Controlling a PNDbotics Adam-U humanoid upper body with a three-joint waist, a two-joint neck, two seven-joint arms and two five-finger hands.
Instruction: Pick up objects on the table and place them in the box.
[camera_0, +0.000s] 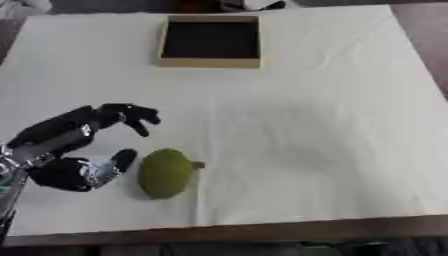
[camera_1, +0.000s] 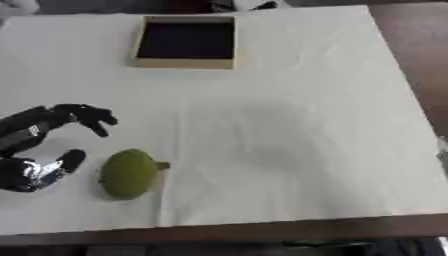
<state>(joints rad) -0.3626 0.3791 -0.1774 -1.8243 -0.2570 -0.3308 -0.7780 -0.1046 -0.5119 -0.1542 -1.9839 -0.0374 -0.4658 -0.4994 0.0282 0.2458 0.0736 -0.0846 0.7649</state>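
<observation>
Reaching in from the table's eight o'clock edge, the left hand (camera_0: 83, 145) sits spread wide, fingers (camera_0: 131, 116) arched above and thumb (camera_0: 122, 160) low, with nothing between them yet. Just beside the thumb, at the hand's three o'clock, lies the green fruit (camera_0: 166, 172), a rounded, pear-like thing with a short stem stub pointing toward three o'clock; whether the thumb tip touches it I cannot tell. This looks like the approach stage of the pick: the fruit rests on the white table cover (camera_0: 332, 125) and the fingers have not closed. The next move likely calls for sliding the hand toward three o'clock so the fingers come over the fruit's far side, then curling around it before lifting. Well apart, toward the table's twelve o'clock edge, stands the box (camera_0: 210, 62), shallow, tan-walled, with a dark inside that appears empty. No right hand shows in either view.
</observation>
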